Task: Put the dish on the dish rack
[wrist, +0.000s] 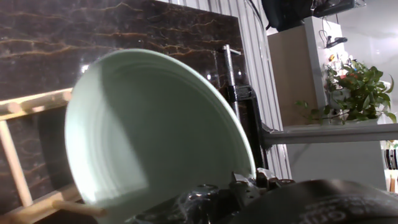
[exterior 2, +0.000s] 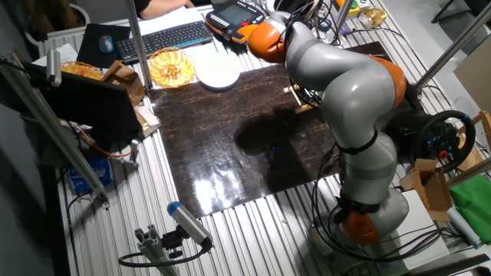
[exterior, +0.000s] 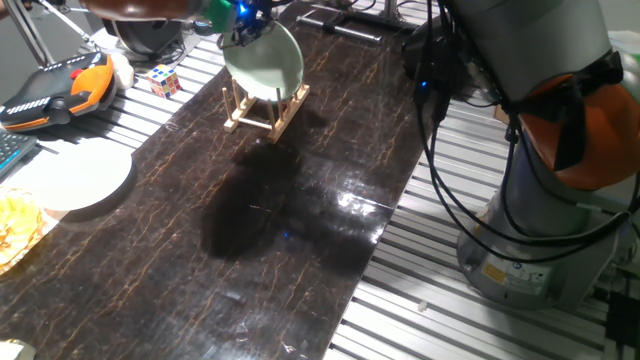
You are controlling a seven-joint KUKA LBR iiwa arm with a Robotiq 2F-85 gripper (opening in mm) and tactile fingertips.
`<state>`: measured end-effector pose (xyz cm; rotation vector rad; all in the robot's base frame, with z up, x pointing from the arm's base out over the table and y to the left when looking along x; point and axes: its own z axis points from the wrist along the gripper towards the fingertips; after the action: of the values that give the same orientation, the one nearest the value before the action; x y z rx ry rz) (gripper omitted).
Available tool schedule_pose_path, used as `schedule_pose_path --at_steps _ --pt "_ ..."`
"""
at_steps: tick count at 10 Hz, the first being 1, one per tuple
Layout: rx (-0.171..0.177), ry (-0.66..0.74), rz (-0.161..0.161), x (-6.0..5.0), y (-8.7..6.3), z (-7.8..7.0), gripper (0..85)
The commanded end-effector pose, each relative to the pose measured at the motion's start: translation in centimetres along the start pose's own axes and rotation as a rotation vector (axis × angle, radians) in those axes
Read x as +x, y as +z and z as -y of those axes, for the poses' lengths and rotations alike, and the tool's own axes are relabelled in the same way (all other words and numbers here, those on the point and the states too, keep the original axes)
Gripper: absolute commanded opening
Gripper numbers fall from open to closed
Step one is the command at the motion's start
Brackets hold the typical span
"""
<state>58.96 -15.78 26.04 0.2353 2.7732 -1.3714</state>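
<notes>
Dish (exterior: 265, 62): round, shallow, pale mint green, smooth glazed face with faint concentric rings visible in the hand view (wrist: 155, 134). It stands tilted on edge, its lower rim down among the pegs of the rack (exterior: 266, 108), near the far edge of the surface (exterior: 300, 230).

Rack: small, light bare wood, two base rails with cross pieces and short upright dowels. In the hand view one rail and pegs (wrist: 25, 162) show to the left of and below the plate.

Tool (exterior: 243, 22): sits at the dish's upper rim, a blue light glowing on it. Fingers are closed on the thin rim, gripping it.

Arm (exterior 2: 345, 84): grey segments with orange joint bands, base off the surface's near right corner on the slotted aluminium bench; it reaches across and bends down over the rack, hiding it in the other fixed view.

Surface: dark brown marbled slab, glossy, with light glare.

Beyond the left edge: flat white plate (exterior: 72, 176), colour cube (exterior: 165, 80), orange-and-black handheld controller (exterior: 58, 90), yellow scalloped bowl (exterior 2: 172, 67).
</notes>
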Motion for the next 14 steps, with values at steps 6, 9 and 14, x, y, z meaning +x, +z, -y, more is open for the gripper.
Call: schedule_pose_path --at_steps 6,9,14 --pt "-0.006 -0.009 -0.004 -0.4 0.6 -0.5 15.3" --pt "-0.024 -0.036 -0.009 -0.8 0.9 -0.1 15.3" --pt "-0.109 -0.055 -0.051 -1.1 0.7 1.4 14.7"
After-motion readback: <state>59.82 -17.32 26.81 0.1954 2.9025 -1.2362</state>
